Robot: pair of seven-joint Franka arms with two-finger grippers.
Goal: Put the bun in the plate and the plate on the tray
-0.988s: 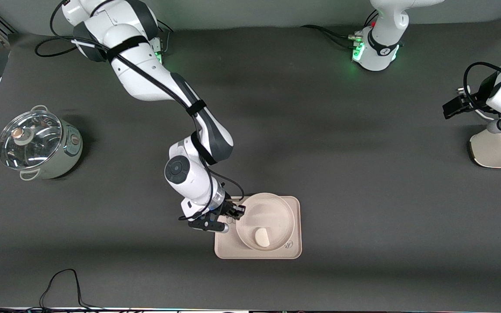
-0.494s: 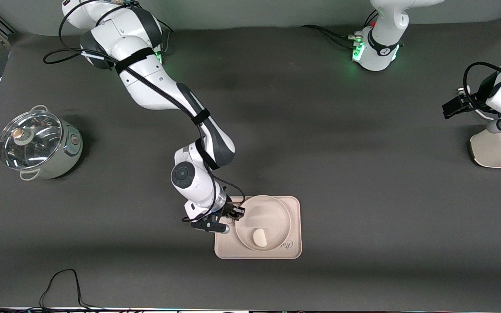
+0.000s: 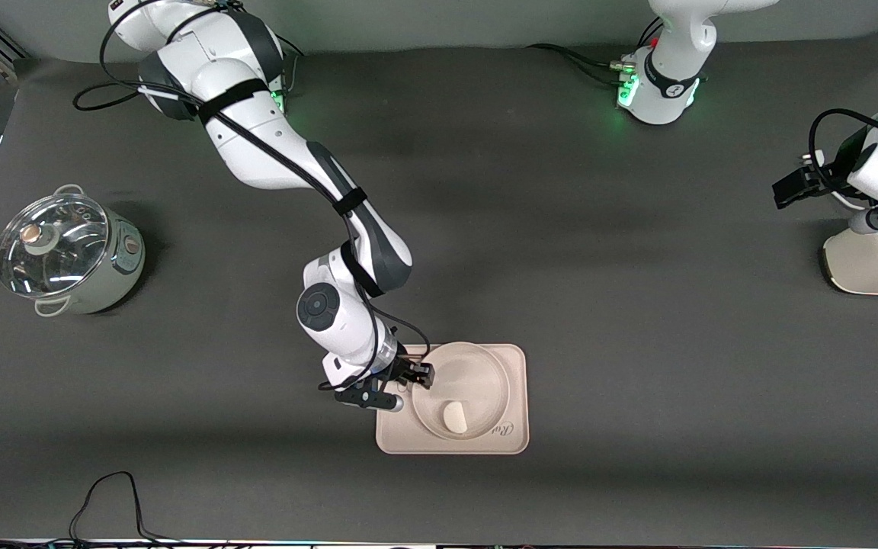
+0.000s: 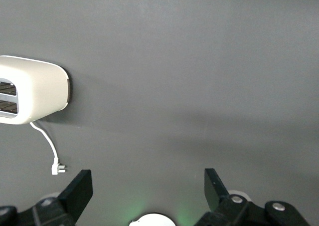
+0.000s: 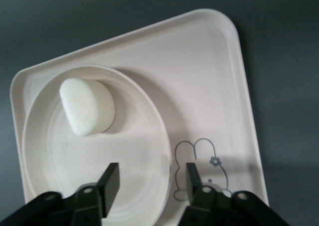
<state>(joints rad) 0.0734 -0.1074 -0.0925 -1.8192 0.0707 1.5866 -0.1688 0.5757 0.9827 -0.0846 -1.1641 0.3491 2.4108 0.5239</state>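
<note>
The tray lies nearer the front camera than the table's middle. On it rests the round plate, and the bun lies in the plate on its camera-nearer side. My right gripper is low at the plate's rim, toward the right arm's end. In the right wrist view the right gripper is open. Its fingers stand either side of the rim of the plate without touching it. The bun and tray show there. My left gripper waits open high over bare table beside the toaster.
A pot with a glass lid stands at the right arm's end of the table. A white toaster stands at the left arm's end, and the left wrist view shows this toaster with its plug. A black cable loops at the front edge.
The plate with the bun has come down flat onto the tray. My right gripper's jaws have parted and let go of the plate's rim. The left arm barely moved.
</note>
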